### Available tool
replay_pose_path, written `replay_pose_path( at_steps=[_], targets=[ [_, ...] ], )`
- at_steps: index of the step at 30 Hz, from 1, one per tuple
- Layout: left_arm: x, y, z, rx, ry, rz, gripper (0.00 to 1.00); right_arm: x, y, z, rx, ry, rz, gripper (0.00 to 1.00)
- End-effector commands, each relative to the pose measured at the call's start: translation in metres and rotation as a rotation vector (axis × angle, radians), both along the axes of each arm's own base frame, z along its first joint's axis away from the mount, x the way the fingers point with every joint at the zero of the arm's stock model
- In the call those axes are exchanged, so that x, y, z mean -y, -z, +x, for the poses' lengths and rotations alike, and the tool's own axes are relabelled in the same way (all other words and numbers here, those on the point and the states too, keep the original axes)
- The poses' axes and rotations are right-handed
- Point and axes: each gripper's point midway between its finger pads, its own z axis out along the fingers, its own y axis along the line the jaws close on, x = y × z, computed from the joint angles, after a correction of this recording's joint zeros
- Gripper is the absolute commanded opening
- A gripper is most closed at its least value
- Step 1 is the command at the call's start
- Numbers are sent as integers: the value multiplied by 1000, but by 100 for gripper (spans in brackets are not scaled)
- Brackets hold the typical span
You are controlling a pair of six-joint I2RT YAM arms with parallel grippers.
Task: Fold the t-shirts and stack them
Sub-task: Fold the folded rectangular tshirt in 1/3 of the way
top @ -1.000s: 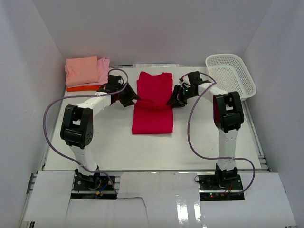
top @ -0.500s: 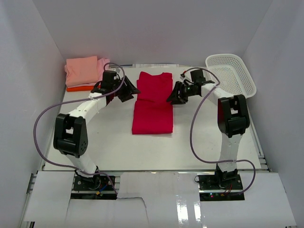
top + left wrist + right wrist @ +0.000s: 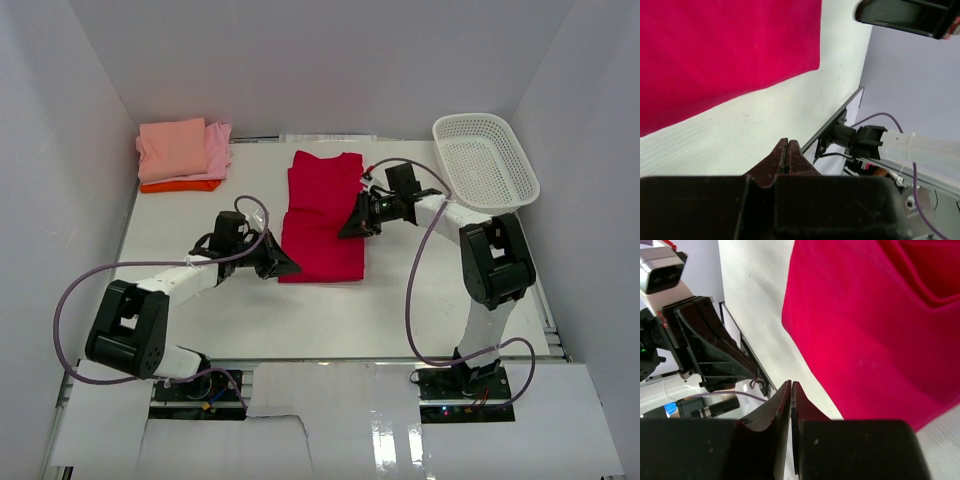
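Lying flat mid-table, the red shirt (image 3: 320,215) was folded into a long strip, long axis running far to near, collar end far. At the strip's near-left corner sat the left gripper (image 3: 288,266), tips pointing toward the hem. Its wrist view showed the fingers (image 3: 782,156) pressed together over bare table (image 3: 740,135), no cloth between them, red cloth just ahead. At the strip's right edge, about midway along, sat the right gripper (image 3: 346,230), also pinched closed on nothing, tips over the cloth, inside its edge. Left arm was nearer the hem, right arm nearer the middle. Next fold likely takes the near hem up toward the collar, across the long axis, so both would need to open and take the near corners; right had further to go. The stack (image 3: 183,152) of pink and orange shirts sat in the far-left corner, well apart from the red one. The basket (image 3: 487,160) sat far right.
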Motion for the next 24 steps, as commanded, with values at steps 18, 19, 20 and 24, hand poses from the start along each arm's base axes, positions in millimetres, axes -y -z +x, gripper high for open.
replay_pose_path(
  at_steps=[18,19,20,24],
  targets=[
    [87,13,28,165,196,-156,0,-50,38,20,-26,-28,92,8],
    [88,18,30,162,189,-144,0,-51,37,20,-28,-28,93,8],
    [90,21,31,159,187,-140,0,-52,37,21,-24,-26,94,8],
    [90,34,32,152,168,-105,0,-54,43,23,-22,-27,91,8]
  ],
)
